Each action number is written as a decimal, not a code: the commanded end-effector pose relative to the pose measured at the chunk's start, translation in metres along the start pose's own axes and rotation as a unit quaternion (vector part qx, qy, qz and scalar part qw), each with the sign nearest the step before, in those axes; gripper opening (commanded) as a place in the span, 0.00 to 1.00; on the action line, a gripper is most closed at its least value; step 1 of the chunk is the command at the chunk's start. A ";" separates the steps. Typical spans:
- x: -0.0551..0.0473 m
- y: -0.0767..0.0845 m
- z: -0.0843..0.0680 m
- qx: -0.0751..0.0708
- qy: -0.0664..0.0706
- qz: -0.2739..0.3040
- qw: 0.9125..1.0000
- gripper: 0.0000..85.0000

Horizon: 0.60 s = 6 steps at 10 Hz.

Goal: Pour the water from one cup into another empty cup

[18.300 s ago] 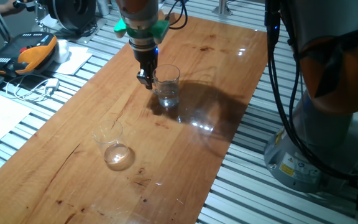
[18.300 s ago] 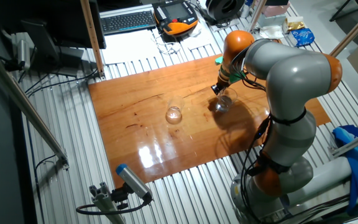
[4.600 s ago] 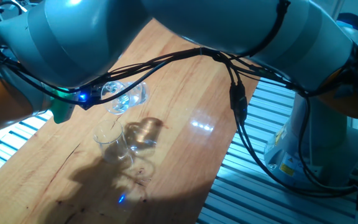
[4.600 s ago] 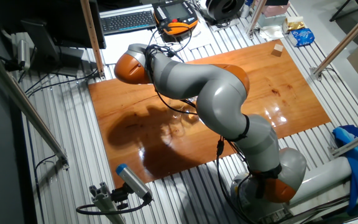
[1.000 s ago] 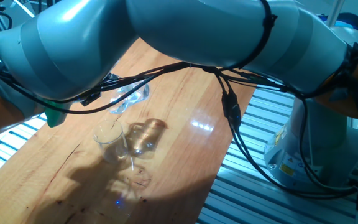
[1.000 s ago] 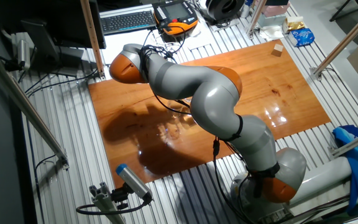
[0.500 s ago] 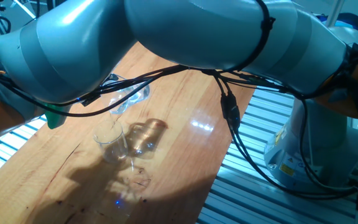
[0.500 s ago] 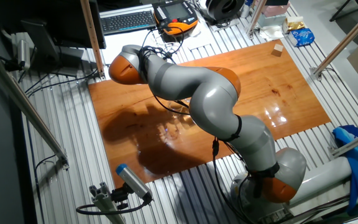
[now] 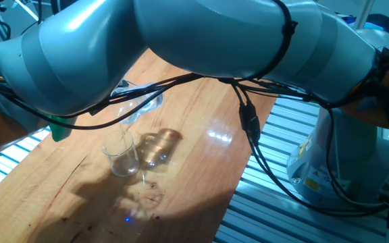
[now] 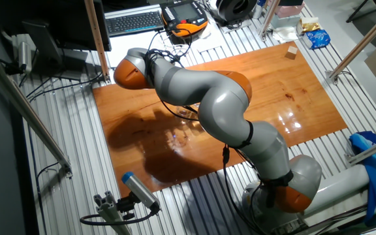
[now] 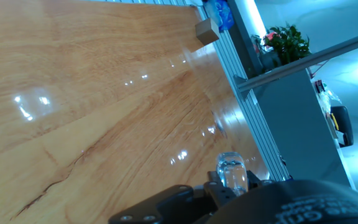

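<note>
The clear glass mug (image 9: 140,105) hangs tilted in the air, its mouth pointing down-left towards the handleless tumbler (image 9: 121,152). The tumbler stands upright on the wooden table (image 9: 201,162), just below and in front of the mug. My gripper (image 9: 124,93) is shut on the mug's handle and is largely hidden under the arm. In the hand view a piece of the mug's glass (image 11: 232,172) shows between the fingers at the bottom edge. I cannot make out the water in any view. In the other fixed view the arm (image 10: 201,91) covers both cups.
A small wooden block (image 11: 207,28) sits near the table's far corner, also visible as the block (image 10: 292,51). A keyboard (image 10: 134,22) and an orange teach pendant (image 10: 185,25) lie off the board. The robot base (image 9: 343,155) stands at the right.
Since 18 s ago the mug has left the table and now hangs tilted over the tumbler. Over the last second almost nothing has moved.
</note>
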<state>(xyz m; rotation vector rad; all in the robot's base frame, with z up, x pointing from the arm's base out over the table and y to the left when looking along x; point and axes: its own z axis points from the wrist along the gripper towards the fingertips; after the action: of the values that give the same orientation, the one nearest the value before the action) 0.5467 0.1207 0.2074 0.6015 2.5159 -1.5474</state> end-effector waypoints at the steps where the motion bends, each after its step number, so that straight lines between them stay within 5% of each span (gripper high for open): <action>1: 0.000 0.000 0.000 0.002 -0.001 0.002 1.000 0.00; 6: 0.000 -0.001 0.000 0.008 -0.004 0.004 1.000 0.00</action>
<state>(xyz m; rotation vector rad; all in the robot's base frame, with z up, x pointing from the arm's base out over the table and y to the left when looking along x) 0.5460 0.1205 0.2085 0.6063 2.4953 -1.5653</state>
